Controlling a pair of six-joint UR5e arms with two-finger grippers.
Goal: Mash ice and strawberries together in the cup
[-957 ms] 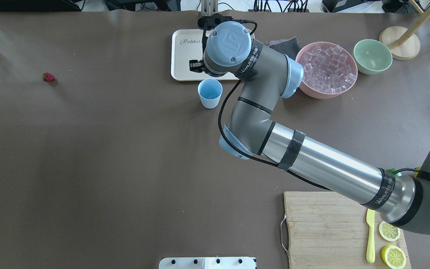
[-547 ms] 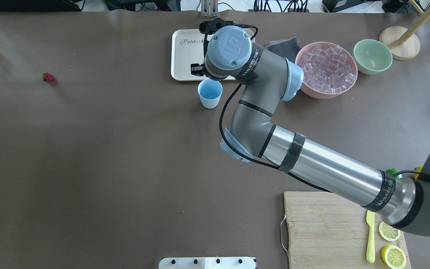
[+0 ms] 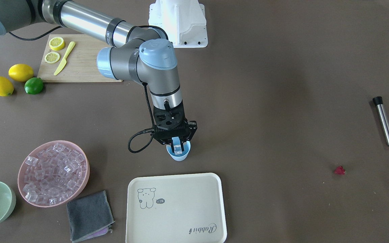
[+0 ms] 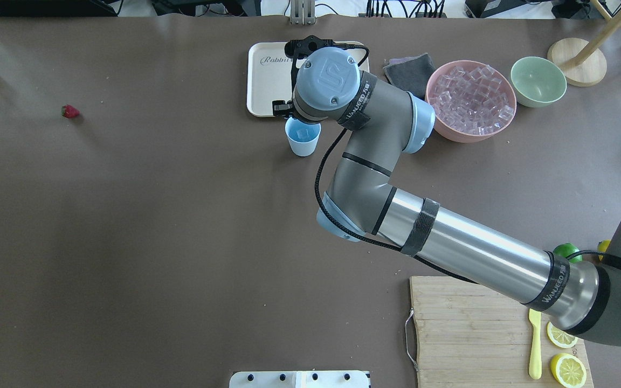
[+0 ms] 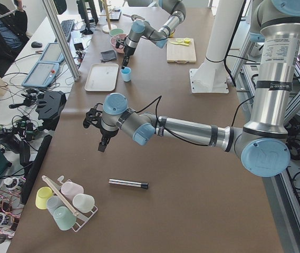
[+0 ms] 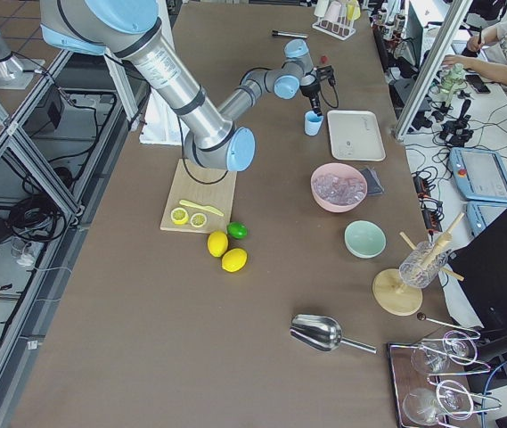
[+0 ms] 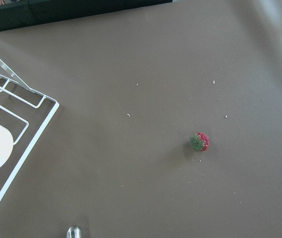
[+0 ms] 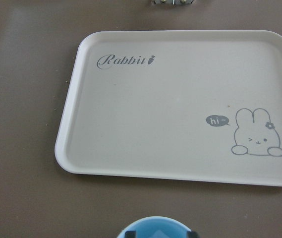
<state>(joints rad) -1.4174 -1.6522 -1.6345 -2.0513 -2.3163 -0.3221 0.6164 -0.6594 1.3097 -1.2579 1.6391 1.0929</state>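
Finds the right gripper (image 3: 178,145) hanging vertically over the cup (image 3: 179,157), fingertips down at the rim and drawn close on either side of one ice cube (image 4: 304,132); judges the cube clamped rather than released, though without certainty. Places that cube squarely over the cup's mouth, so expects a mere parting of the fingers to drop it straight in, with no sideways correction. Sees no berry inside the cup: locates the strawberry (image 4: 70,111) on bare table well apart from the cup toward the robot's left, in the left wrist camera's view and far nearer the left gripper (image 5: 103,146) than the right. Sees that the left fingers stand wide apart. Records the remaining ice (image 4: 472,97) heaped in a pink bowl (image 4: 469,138) near the cup on the robot's right, and a cream tray (image 4: 265,86) just beyond the cup. Describes the cup as small, tapered and handleless, likely to tip if nudged; the cubes as hard, glassy and slick; the berry as soft and lumpy. Logs a smooth metal rod (image 3: 383,123) with a black cap, far to the left of the cup, long axis running roughly toward the robot.
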